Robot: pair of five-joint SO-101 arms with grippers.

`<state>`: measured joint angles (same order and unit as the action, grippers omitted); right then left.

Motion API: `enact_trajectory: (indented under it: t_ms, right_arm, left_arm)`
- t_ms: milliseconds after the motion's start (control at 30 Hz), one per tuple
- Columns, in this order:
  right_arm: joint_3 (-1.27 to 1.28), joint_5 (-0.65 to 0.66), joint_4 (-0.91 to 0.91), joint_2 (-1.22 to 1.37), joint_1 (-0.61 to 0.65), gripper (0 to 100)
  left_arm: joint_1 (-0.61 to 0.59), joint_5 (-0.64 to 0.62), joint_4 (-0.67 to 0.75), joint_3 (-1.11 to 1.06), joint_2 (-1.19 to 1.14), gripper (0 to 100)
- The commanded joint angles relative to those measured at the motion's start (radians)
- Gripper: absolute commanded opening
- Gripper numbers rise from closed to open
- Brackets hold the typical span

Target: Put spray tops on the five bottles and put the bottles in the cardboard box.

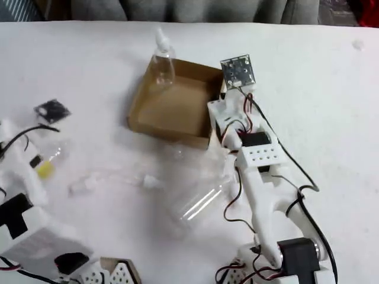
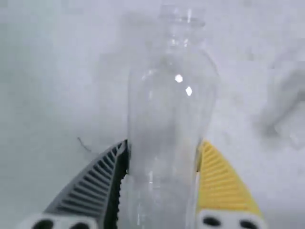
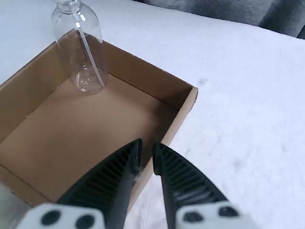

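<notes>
pinching the clear bottle (image 2: 171,95) low down, the left claw (image 2: 163,144) grips it snugly.

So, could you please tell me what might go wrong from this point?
The left end effector holds a bare-necked bottle low on its smooth body; it may slip or tilt while being capped. The right end effector hangs by the box wall; a nudge could tip the capped bottle standing in its corner.
</notes>
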<state>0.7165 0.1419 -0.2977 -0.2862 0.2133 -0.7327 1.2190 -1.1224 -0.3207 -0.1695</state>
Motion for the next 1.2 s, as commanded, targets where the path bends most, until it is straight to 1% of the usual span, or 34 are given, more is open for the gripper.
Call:
enact_trajectory:
  t_ms: [0,67,100,167,233,300,367,467,633,800,900,967,1067,1167]
  right_arm:
    - [-0.055,0.0,0.013,-0.004,-0.004,1.5]
    - [-0.055,0.0,0.013,-0.004,-0.002,1.5]
    - [-0.055,0.0,0.013,-0.004,-0.002,1.5]
    - [-0.055,0.0,0.013,-0.004,-0.002,1.5]
    - [-0.055,0.0,0.013,-0.004,-0.002,1.5]
    - [-0.055,0.0,0.013,-0.004,-0.002,1.5]
    - [-0.055,0.0,0.013,-0.004,-0.002,1.5]
    - [-0.055,0.0,0.013,-0.004,-0.002,1.5]
    - [-0.055,0.0,0.013,-0.004,0.004,1.5]
    - [-0.054,0.0,0.013,-0.004,0.007,1.5]
    - [-0.054,0.0,0.013,-0.004,0.007,1.5]
    - [-0.054,0.0,0.013,-0.004,0.007,1.5]
    - [-0.054,0.0,0.013,-0.004,0.007,1.5]
    - [-0.046,0.0,0.013,-0.004,0.007,1.5]
  left_arm:
    - [-0.035,-0.315,0.011,0.055,0.007,10]
    - [-0.041,-0.456,0.011,0.055,0.007,11]
    - [-0.041,-0.522,0.011,0.055,0.007,13]
    - [-0.051,-0.621,0.011,0.055,0.007,19]
    - [-0.058,-0.672,0.012,0.058,0.007,28]
    - [-0.056,-0.674,0.012,0.061,0.007,35]
    - [-0.056,-0.669,0.014,0.066,0.013,39]
    - [-0.058,-0.671,0.023,0.08,0.016,38]
    - [-0.05,-0.674,0.006,0.186,0.007,35]
    - [-0.027,-0.666,-0.121,0.318,0.004,34]
    - [0.004,-0.591,-0.184,0.365,0.004,34]
    - [0.018,-0.563,-0.207,0.382,0.004,34]
    - [0.025,-0.555,-0.201,0.393,0.004,34]
    - [0.025,-0.552,-0.161,0.396,0.001,35]
